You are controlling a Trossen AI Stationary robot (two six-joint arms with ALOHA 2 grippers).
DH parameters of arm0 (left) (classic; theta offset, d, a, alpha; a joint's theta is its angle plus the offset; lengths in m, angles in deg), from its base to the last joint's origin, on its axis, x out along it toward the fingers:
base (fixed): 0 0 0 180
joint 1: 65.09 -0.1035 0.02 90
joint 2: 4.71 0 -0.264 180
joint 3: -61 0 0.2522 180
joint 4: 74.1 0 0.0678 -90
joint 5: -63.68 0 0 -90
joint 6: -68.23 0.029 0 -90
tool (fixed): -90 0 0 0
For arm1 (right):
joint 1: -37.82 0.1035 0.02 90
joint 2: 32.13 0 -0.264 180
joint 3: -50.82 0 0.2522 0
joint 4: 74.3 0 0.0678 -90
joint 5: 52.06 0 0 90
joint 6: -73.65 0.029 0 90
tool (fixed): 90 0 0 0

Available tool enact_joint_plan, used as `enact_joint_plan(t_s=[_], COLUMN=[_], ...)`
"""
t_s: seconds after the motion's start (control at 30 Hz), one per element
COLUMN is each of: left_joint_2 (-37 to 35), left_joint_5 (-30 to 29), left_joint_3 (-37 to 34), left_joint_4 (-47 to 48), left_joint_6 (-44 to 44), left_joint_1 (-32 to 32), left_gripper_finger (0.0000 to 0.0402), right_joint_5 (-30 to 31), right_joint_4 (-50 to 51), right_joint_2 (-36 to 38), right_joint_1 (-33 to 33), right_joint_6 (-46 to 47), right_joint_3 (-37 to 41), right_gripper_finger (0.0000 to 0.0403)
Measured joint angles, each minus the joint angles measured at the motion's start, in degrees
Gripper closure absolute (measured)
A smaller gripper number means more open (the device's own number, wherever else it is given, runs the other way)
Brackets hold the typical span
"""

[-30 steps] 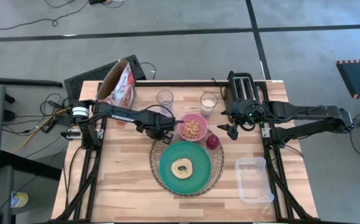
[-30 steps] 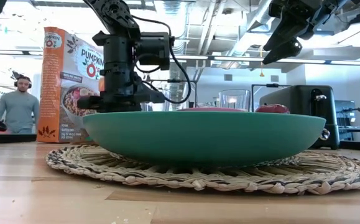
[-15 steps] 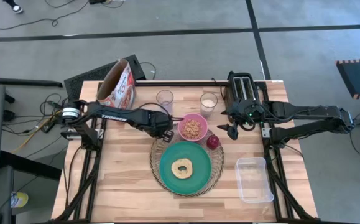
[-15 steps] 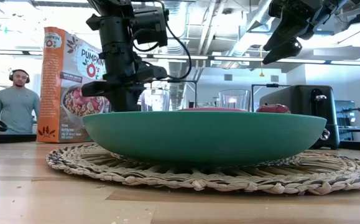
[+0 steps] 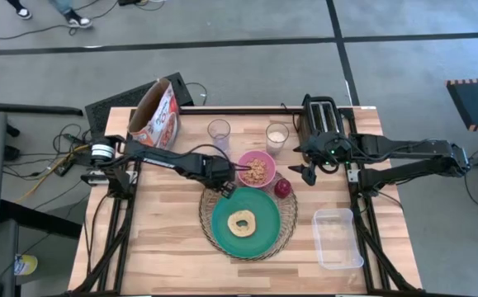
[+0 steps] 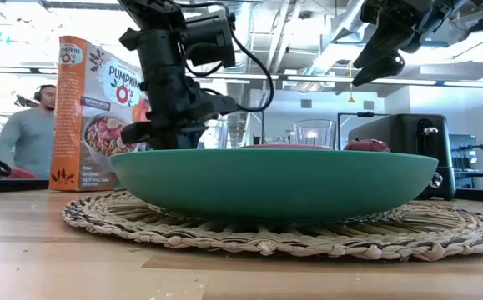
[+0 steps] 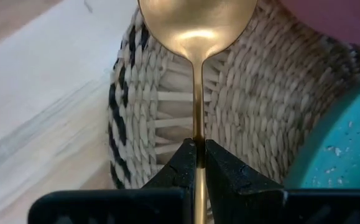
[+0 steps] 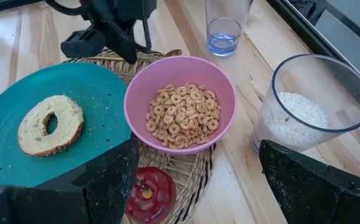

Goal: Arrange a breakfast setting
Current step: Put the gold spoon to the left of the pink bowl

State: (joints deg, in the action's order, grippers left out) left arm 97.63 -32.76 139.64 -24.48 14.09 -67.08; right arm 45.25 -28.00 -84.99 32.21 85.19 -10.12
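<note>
Left claw (image 7: 198, 163) clamped on spoon (image 7: 196, 37) handle, over woven charger (image 5: 287, 221) rim just beside pink bowl (image 5: 256, 169). Spoon bowl held above charger weave, next to pink bowl. Bagel (image 5: 242, 223) centred on plate; plate seated on charger, on bench (image 5: 164, 239). Bowl filled with cereal rings, at charger's far edge. Red fruit (image 5: 282, 188) on charger beside bowl. Right claw (image 5: 307, 175) raised near toaster (image 5: 320, 120), fingers wide apart, empty.

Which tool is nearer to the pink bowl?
Left. The left tool is beside the pink bowl, over the charger's edge; the right tool hangs beyond the red fruit.
</note>
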Motion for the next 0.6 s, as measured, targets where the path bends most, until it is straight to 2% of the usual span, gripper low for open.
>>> enact_joint_plan(t_s=[0.33, 0.6], left_joint_2=[0.0, 0.0], left_joint_5=[-1.0, 1.0], left_joint_3=[-1.5, -4.4], left_joint_4=[-1.1, -2.8], left_joint_6=[-0.1, -1.6], left_joint_1=[0.1, 0.1], left_gripper_finger=[0.0397, 0.0397], right_joint_5=[0.0, 0.0], right_joint_4=[0.0, 0.0], right_joint_2=[0.0, 0.0], right_joint_1=[0.0, 0.0], right_joint_6=[0.0, 0.0], right_joint_3=[0.0, 0.0], right_gripper_finger=[0.0042, 0.0042])
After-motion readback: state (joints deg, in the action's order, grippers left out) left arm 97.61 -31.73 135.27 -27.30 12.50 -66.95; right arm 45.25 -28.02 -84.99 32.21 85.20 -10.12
